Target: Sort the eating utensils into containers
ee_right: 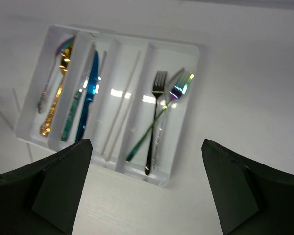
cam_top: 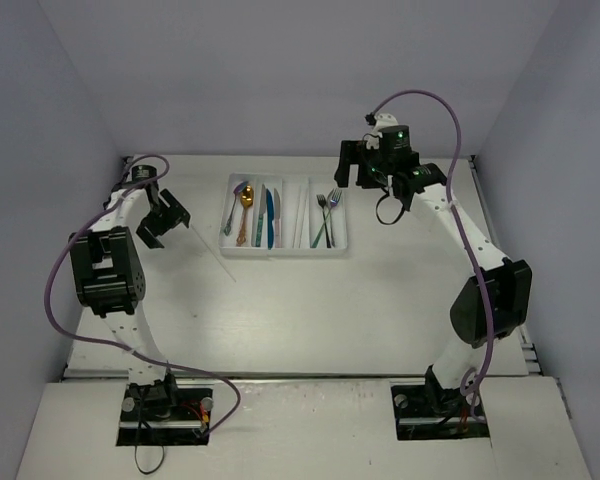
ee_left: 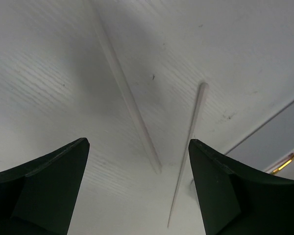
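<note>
Left fingers [ee_left: 44, 191] apart, pale stick [cam_top: 215, 254] flat, diagonal, far-left to near-right

The tray [ee_right: 175, 129] is smooth white plastic, glossy enough to throw glare. Inside it, the gold spoon [ee_right: 55, 98], blue knife [ee_right: 90, 93] and rainbow-tinted fork [ee_right: 180, 84] are polished, shiny metal. Left of the tray, a pale stick [ee_left: 188, 147] looks matt on the matt, faintly grained white table [ee_left: 49, 73].

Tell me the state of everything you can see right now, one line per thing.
left gripper, open, empty
right gripper, open, empty
loose pale stick, lying flat on the table, outside the tray
cutlery tray, all four compartments occupied
spoons, lying in one end compartment
knives, lying in the next compartment
tray sticks, lying in the third
forks, crossed in the other end compartment
</note>
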Controlling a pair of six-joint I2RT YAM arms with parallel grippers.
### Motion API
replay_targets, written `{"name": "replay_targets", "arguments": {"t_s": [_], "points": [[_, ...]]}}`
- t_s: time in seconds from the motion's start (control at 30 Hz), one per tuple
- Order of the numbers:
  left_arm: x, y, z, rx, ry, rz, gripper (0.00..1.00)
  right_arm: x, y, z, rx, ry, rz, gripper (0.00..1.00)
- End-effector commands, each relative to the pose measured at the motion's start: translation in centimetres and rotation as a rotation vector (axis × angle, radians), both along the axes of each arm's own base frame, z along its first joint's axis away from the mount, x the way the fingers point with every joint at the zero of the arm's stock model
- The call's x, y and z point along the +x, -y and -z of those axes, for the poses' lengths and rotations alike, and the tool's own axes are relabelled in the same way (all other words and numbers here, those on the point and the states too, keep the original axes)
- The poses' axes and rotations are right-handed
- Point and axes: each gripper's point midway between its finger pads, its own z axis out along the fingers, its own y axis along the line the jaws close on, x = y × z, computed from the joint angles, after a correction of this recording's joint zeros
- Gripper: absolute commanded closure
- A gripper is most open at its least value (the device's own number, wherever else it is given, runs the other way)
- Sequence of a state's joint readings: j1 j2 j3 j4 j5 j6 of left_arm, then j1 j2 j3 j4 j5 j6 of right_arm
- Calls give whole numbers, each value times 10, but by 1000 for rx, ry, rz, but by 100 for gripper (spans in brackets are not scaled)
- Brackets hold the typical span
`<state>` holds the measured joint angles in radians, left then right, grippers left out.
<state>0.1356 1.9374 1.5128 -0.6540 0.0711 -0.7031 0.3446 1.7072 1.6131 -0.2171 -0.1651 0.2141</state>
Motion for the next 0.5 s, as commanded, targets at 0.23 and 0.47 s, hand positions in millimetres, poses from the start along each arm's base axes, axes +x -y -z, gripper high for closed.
{"name": "replay_targets", "arguments": {"t_s": [0.23,0.47], "points": [[14,-23,27,76,-70,-81,31,-4,43,-13,-25,50,78,9],[1,-23,37,85,-118,-29,50,-1,46,-11,-22,43,71,10]]}}
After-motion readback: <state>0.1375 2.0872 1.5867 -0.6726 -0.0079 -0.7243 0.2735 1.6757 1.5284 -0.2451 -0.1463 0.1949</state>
